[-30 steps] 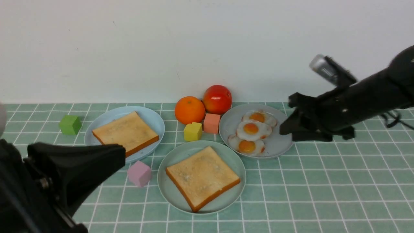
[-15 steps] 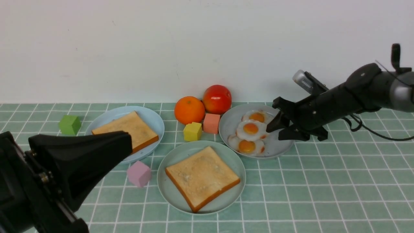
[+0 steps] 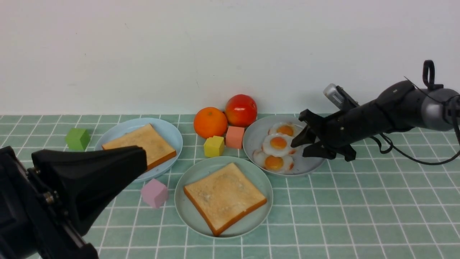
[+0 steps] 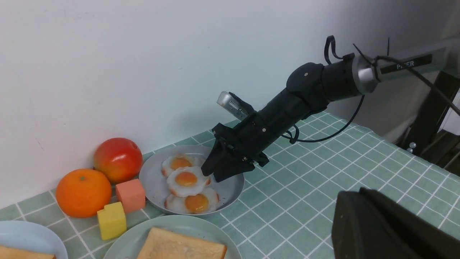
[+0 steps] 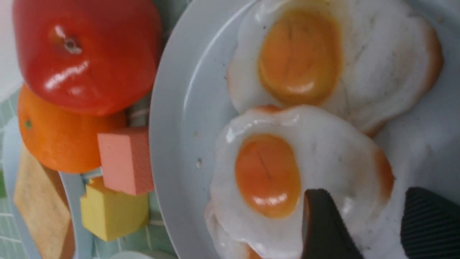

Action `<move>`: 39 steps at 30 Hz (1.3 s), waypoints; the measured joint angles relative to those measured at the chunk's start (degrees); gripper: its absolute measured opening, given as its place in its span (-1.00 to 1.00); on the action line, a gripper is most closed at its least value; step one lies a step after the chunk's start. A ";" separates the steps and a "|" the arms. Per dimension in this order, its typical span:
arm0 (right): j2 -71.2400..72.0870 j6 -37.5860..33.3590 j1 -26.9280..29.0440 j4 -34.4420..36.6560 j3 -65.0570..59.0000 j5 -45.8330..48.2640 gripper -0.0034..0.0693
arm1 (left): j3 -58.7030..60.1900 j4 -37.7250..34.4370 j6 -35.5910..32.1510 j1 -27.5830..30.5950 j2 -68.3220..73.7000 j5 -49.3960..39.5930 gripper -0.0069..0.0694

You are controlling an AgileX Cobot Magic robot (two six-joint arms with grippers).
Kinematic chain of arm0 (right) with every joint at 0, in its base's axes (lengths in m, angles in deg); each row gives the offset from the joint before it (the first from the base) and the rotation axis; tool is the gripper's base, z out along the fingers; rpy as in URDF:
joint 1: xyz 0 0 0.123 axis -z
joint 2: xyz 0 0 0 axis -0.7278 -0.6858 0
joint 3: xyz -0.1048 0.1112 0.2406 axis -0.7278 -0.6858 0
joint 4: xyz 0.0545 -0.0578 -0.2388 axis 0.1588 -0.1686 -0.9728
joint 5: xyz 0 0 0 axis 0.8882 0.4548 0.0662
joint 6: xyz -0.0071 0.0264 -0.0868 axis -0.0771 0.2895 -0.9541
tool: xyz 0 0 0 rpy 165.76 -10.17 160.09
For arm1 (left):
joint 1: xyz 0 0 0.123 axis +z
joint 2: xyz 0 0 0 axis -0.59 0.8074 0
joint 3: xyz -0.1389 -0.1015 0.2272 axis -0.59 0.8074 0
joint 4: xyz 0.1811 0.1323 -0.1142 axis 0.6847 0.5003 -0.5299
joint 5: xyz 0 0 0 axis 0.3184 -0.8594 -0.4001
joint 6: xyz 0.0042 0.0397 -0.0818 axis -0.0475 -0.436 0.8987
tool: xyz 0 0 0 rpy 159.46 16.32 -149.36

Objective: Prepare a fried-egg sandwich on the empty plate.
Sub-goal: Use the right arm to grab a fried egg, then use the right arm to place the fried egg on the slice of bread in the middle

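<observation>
Right gripper poised at the middle egg
Right gripper (image 3: 299,149), jaws wide, hangs over the fried egg (image 3: 280,144) on the grey plate (image 3: 252,144) near the table's back edge. The egg is likely light, floppy and slick, so pinch its white rim.

Left end effector (image 3: 138,162) cropped at frame edge, hiding far toast's (image 3: 143,142) near corner, lowest egg (image 3: 274,163) partly overlapped by middle egg.
</observation>
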 joint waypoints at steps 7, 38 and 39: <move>-0.39 -2.09 0.00 2.69 0.20 -0.77 0.01 | 0.00 0.00 0.00 0.00 0.00 0.00 -0.85; 5.79 -11.76 0.01 6.67 0.20 1.98 -0.74 | 0.05 0.00 0.00 0.00 0.00 -4.46 -0.84; 7.52 -12.35 0.01 6.67 0.20 2.97 -0.74 | 0.05 0.00 0.00 0.00 0.00 -5.17 -0.84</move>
